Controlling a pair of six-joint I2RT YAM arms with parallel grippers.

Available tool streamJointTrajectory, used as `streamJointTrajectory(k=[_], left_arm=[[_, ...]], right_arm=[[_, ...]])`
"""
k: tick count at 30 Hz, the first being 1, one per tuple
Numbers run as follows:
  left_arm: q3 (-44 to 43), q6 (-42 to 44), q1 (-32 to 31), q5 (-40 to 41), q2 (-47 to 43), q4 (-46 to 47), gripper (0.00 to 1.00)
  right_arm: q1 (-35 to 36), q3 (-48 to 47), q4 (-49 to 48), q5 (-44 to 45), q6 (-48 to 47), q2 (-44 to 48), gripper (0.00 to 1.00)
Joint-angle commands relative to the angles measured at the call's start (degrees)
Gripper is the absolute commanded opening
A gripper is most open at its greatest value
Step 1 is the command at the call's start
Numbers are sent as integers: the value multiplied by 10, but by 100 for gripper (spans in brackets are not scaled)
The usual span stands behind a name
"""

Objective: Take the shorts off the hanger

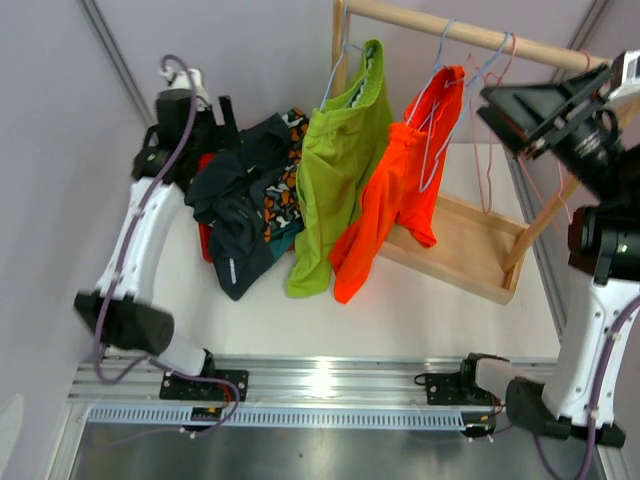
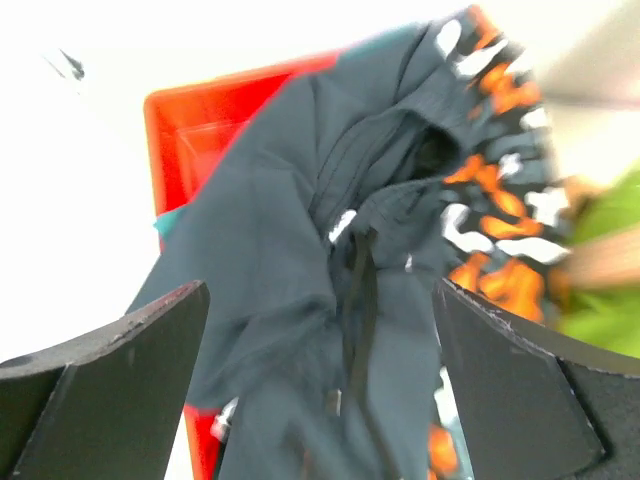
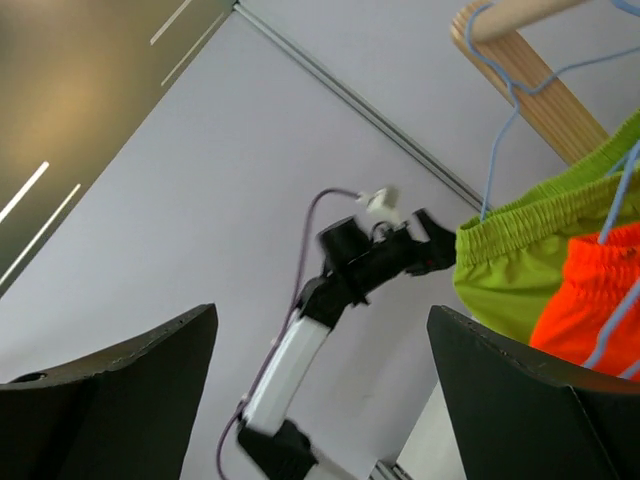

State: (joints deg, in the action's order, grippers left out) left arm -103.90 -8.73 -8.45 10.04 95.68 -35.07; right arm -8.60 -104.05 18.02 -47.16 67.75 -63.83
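Lime green shorts [image 1: 335, 165] and bright orange shorts [image 1: 400, 185] hang on blue wire hangers [image 1: 440, 120] from a wooden rail [image 1: 450, 28]; both also show in the right wrist view [image 3: 510, 255] [image 3: 595, 290]. Dark navy shorts [image 1: 235, 200] [image 2: 290, 250] lie on a pile over camouflage shorts [image 1: 283, 195] [image 2: 495, 230], with a teal edge [image 2: 165, 222] beneath. My left gripper [image 1: 222, 118] [image 2: 320, 300] is open well above the navy shorts. My right gripper [image 1: 497, 105] [image 3: 320, 320] is open and empty, raised to the right of the orange shorts.
The pile rests in a red bin [image 1: 204, 240] [image 2: 200, 115] at the left. The rack has a wooden tray base [image 1: 470, 250] and slanted posts [image 1: 540, 225]. Bare hangers [image 1: 490, 140] hang at the rail's right end. Grey walls stand close on both sides.
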Motion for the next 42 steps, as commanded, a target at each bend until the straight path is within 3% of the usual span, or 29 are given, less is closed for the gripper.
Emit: streamJointTrajectory(k=[1,6,14,20,33,42], left_arm=[[98,-18,-1,3,-182,62,99],[258,-25,-2,-20,-336,86,99],[427,-30,-2,-65,-500,128,99],[465,-35,-2,-75,-510,152,99],[495,-37,-2,-89,-502,169,99],[497,-37,-2,-96,-500,170,99]], right_arm=[[25,-98,-13,13,4,-72,93],[84,-188,-14,44,-6,-172,91],[158,-186,25,119,-81,-261,86],[167,-113,64,196,-161,-239,84],[194,-76,131,335,-259,-203,83],[204,-70,113,337,-260,-184,83]])
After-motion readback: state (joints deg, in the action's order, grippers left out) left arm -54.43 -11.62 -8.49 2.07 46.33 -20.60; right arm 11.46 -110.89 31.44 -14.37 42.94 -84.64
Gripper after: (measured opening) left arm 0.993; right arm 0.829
